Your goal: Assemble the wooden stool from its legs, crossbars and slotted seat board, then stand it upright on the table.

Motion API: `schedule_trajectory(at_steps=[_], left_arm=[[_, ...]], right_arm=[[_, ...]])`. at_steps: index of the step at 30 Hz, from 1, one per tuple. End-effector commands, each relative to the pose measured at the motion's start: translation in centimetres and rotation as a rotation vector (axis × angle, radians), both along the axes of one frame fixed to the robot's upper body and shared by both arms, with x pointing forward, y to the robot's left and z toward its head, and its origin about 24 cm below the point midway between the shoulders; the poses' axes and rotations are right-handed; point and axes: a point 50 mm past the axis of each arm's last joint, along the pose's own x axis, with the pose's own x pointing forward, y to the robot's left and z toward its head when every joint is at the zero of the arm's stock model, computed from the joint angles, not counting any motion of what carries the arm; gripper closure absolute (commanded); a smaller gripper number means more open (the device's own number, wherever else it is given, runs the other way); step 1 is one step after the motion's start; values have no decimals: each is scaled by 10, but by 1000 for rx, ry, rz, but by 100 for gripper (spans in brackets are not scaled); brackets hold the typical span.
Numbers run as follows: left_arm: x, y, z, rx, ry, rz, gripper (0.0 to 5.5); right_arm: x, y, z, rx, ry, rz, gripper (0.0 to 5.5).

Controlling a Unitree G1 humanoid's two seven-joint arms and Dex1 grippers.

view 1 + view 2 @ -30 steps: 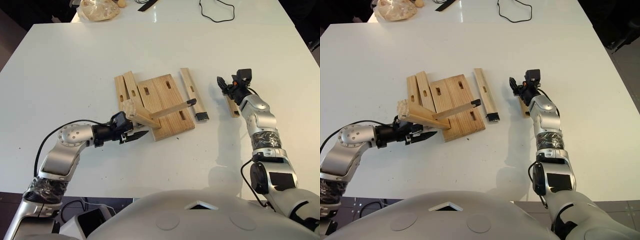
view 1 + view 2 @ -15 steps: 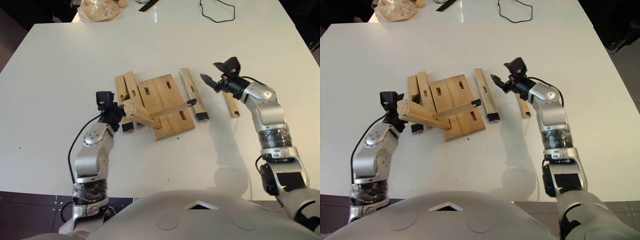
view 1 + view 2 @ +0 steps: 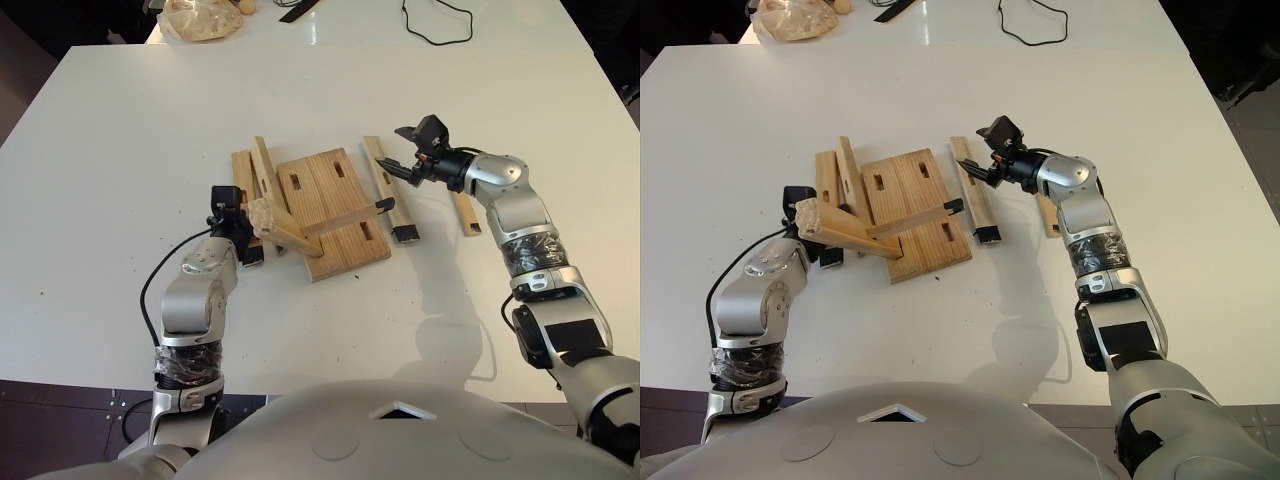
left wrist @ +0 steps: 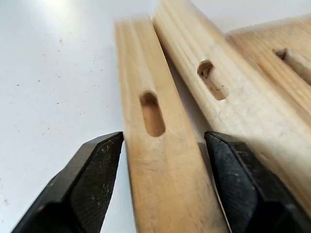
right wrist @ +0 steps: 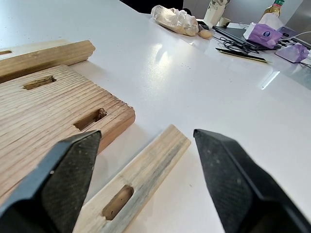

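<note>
The slotted seat board (image 3: 335, 195) lies flat mid-table. One leg (image 3: 285, 232) is plugged into it at a slant, and a thin crossbar (image 3: 345, 217) runs from that leg across the board. Two slotted legs (image 3: 243, 178) lie side by side left of the board. My left gripper (image 4: 164, 137) is open, its fingers either side of the leftmost leg (image 4: 150, 145) near its close end. Another leg (image 3: 388, 195) lies right of the board. My right gripper (image 3: 388, 150) hangs open just above its far end (image 5: 141, 174). A short crossbar (image 3: 465, 212) lies farther right.
At the table's far edge sit a plastic bag (image 3: 200, 18), a black cable (image 3: 435, 22) and a dark flat item (image 3: 295, 8). Bare white tabletop stretches to the left, right and front of the wooden parts.
My left arm swung in from the low left and now straddles the leftmost leg. My right gripper moved left, from the short crossbar to over the leg beside the board.
</note>
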Motion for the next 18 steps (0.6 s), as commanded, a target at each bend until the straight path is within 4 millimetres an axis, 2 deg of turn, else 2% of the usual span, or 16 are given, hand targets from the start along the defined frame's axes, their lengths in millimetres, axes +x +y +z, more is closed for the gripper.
schedule_trajectory(at_steps=[1,9,15,18], left_arm=[[-8,1,7,17,52,31,243],[-24,1,16,18,169,52,243],[-36,-2,5,51,274,42,243],[-30,1,4,100,265,40,279]], right_arm=[[-9,-3,-3,29,6,-38,200],[-18,-5,-7,47,17,-82,200],[-18,-3,-8,58,14,-101,200],[-16,-3,-6,71,-2,-121,200]])
